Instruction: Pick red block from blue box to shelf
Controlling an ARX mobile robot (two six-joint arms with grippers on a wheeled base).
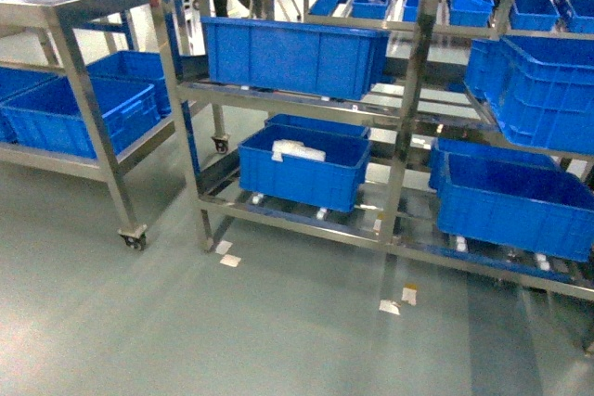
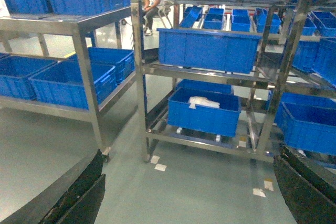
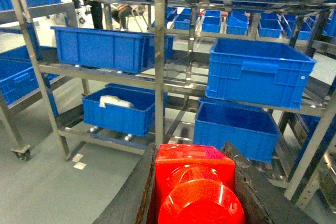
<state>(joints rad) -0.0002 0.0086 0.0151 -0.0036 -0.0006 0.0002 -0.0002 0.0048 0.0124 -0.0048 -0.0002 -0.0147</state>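
The right gripper (image 3: 195, 192) pinches the red block (image 3: 195, 184), carrying it. Ahead stands the shelf (image 3: 159, 72); next, reach onto a tier

Right gripper (image 3: 197, 192) — dark fingers (image 3: 252, 192) clamped on either side of the red block (image 3: 194, 182), which fills the gap between them, stud facing the wrist camera. Left gripper (image 2: 189, 192) — fingers (image 2: 79, 192) spread wide apart, nothing between them. Neither arm shows in the head view.
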